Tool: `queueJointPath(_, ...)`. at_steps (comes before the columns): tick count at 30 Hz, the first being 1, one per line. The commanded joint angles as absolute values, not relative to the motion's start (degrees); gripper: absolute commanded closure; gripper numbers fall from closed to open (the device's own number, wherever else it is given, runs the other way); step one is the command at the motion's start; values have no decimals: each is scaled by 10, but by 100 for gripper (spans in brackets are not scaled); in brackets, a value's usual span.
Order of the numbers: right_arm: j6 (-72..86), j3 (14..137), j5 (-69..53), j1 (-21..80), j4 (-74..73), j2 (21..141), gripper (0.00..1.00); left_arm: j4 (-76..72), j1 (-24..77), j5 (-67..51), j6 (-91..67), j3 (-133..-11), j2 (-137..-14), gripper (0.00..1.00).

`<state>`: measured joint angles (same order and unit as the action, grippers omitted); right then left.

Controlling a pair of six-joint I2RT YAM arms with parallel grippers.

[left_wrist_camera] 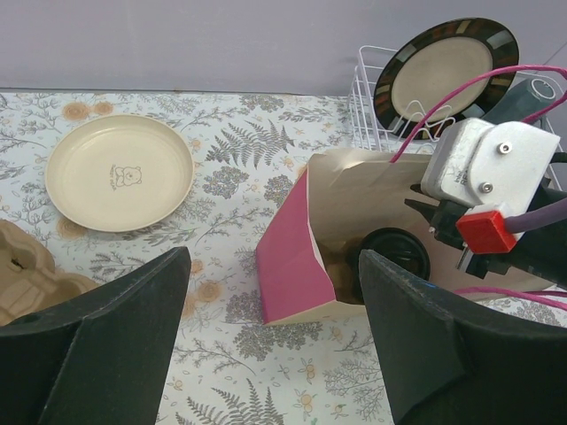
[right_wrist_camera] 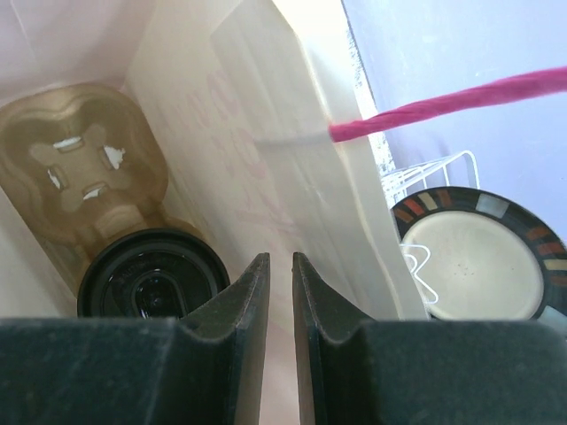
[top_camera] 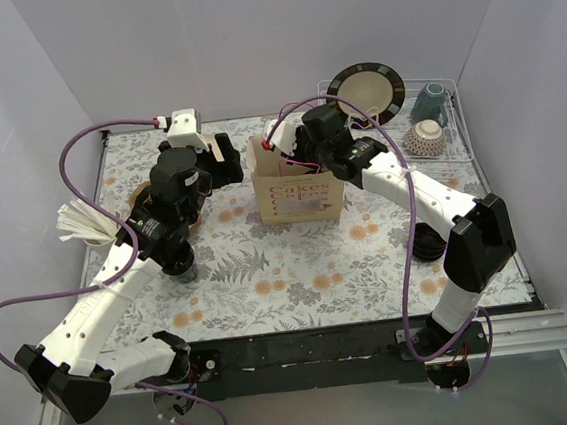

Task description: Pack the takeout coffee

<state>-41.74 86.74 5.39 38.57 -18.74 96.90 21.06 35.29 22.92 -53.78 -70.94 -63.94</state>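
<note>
Since the takeout coffee (right_wrist_camera: 151, 283) already stands upright, lid up, in the moulded carrier (right_wrist_camera: 80, 168) at the bottom of the paper bag (top_camera: 299, 199), it lies below and a little aside of the right gripper (right_wrist_camera: 279, 301). That gripper's jaws are nearly pressed together in front of what looks like the bag's wall. The left gripper (left_wrist_camera: 275, 354) hangs outside the bag, spread wide and empty, so the right arm is nearer.
</note>
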Motion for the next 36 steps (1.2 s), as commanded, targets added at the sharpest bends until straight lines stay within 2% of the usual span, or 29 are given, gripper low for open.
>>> queueJointPath(1, -403, 910, 49, 381, -158, 966, 77, 221, 349, 235, -535, -709, -621, 23)
queueJointPath(23, -365, 949, 42, 377, -156, 947, 77, 236, 349, 222, -536, -711, -620, 21)
queueJointPath(34, -296, 954, 51, 378, -155, 908, 76, 268, 349, 219, -548, -732, -626, 16)
queueJointPath(36, -267, 968, 69, 378, -160, 900, 74, 286, 349, 228, -557, -746, -632, 14)
